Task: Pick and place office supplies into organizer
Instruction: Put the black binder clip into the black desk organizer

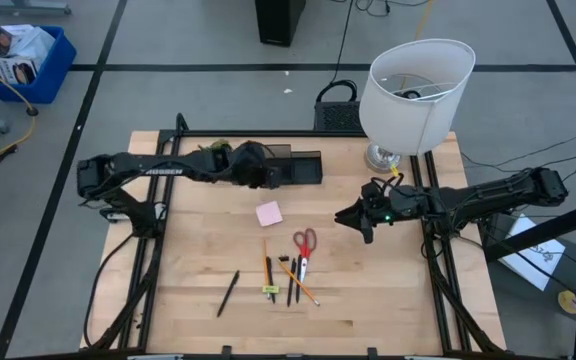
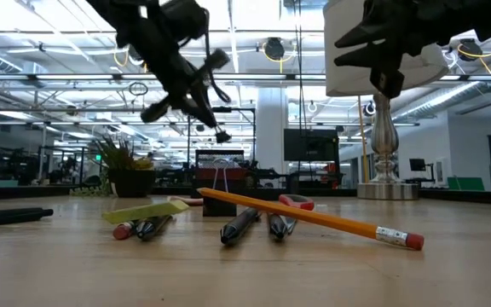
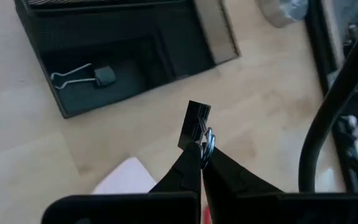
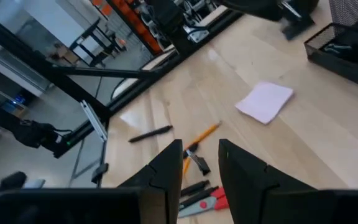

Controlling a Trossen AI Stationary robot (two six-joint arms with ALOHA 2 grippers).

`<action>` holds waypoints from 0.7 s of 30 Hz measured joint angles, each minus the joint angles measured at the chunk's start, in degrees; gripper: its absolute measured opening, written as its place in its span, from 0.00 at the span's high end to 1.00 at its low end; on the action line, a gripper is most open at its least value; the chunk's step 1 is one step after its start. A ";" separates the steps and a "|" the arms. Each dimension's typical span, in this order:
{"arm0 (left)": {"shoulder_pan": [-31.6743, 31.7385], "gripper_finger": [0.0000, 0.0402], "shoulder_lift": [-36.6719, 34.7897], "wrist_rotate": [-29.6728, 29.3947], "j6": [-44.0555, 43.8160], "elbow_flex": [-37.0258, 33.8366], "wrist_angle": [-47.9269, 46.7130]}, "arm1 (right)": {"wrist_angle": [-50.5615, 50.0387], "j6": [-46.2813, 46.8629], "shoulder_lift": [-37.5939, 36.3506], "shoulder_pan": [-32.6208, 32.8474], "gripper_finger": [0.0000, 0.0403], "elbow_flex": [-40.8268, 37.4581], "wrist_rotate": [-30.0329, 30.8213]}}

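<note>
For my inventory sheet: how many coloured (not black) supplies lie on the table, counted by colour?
Orange pencils: 2
Red scissors: 1
Pink pad: 1
Yellow-green piece: 1
Total: 5

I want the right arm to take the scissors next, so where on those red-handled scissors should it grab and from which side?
Likely grip the red-handled scissors at the narrow shank just below the handle loops, coming straight down from above. They lie flat, pens crowd the blade tips, and the right tool hovers open just beside them.
</note>
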 joint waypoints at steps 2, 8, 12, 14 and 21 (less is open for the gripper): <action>0.66 0.97 1.48 0.19 0.06 0.02 2.20 | 1.17 0.42 0.00 0.00 0.77 0.00 -0.08; 3.37 0.99 5.19 1.01 -0.32 0.02 4.43 | 1.63 1.01 0.00 0.00 0.77 0.00 -0.17; 4.95 0.97 5.30 -0.29 0.57 0.02 2.95 | 1.64 1.19 0.00 0.00 0.77 0.00 -0.19; 5.65 0.97 5.29 -0.72 0.69 0.02 2.94 | 1.65 1.19 0.00 0.00 0.77 0.00 -0.18; 6.50 0.97 5.30 -0.10 -0.98 0.02 3.05 | 1.75 -0.31 0.00 0.00 0.77 0.00 -0.06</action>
